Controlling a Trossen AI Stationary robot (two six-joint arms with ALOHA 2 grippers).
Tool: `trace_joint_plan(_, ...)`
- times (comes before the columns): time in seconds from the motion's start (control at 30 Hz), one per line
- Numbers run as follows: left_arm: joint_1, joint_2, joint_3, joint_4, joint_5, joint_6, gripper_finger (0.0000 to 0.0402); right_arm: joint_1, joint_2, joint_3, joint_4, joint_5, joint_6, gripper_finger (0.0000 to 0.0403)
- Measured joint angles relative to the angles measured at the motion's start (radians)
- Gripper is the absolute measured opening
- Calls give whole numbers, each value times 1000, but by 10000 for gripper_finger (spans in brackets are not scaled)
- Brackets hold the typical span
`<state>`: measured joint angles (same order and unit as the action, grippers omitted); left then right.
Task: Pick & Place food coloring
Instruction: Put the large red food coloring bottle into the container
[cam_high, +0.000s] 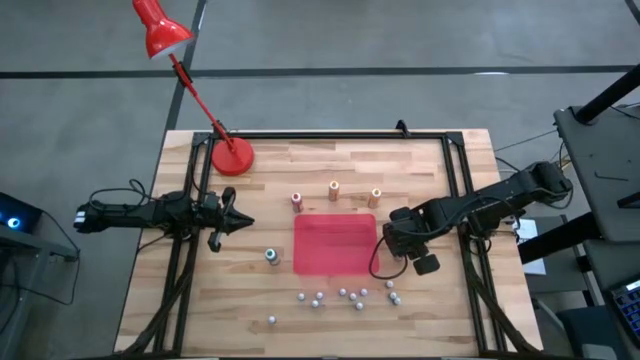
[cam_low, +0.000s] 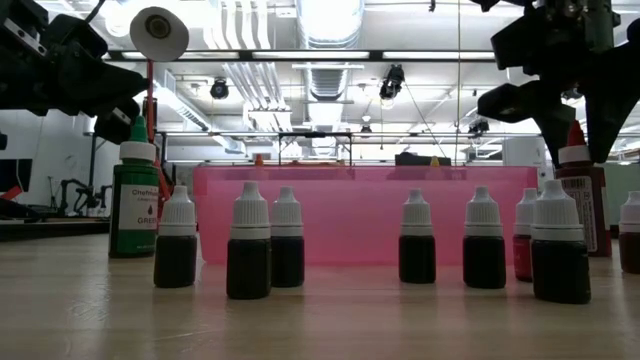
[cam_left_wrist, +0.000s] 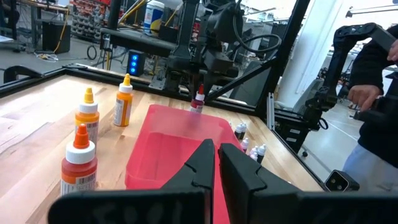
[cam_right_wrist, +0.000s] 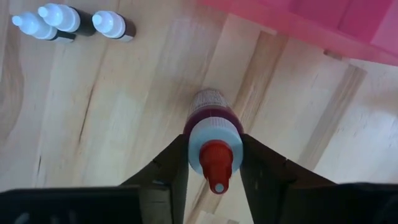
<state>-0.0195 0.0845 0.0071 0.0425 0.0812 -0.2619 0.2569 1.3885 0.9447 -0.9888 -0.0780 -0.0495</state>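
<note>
The food coloring bottles stand upright on the wooden table. Two orange ones (cam_high: 334, 189) and a red one are beyond the pink-red tray (cam_high: 335, 243), and a green one (cam_high: 271, 256) is to its left. A dark red bottle (cam_right_wrist: 210, 121) with a white cap and red tip stands just right of the tray. My right gripper (cam_right_wrist: 214, 143) points straight down over it and is shut on it. My left gripper (cam_high: 240, 221) is shut on nothing and waits level, left of the tray. My right gripper pinches the dark red bottle's white cap (cam_right_wrist: 198, 146) between its two fingers (cam_right_wrist: 168, 168), one on each side. The fingers come from above, pointing down. The red tip (cam_right_wrist: 216, 167) rises between them. The bottle is upright, its base on the wood beside the tray.
Several small dark bottles with white caps (cam_high: 345, 295) are scattered near the table's front edge; three (cam_right_wrist: 68, 22) stand close to the gripped bottle. A red desk lamp's base (cam_high: 232, 157) sits at the back left. A black frame (cam_high: 460, 180) borders the table. A person (cam_left_wrist: 373, 93) stands beyond the right side.
</note>
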Motion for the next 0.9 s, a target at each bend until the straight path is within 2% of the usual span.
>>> trace_joint_plan(0.3, 0, 0, 0, 0, 0, 0, 0, -11, -17, 78, -123, -1, 16, 109)
trace_joint_plan(0.6, 0, 0, 0, 0, 0, 0, 0, -51, 7, 255, -245, 1, -2, 110)
trace_joint_plan(0.9, 0, 0, 0, 0, 0, 0, 0, -92, 98, 450, -332, 1, -39, 110)
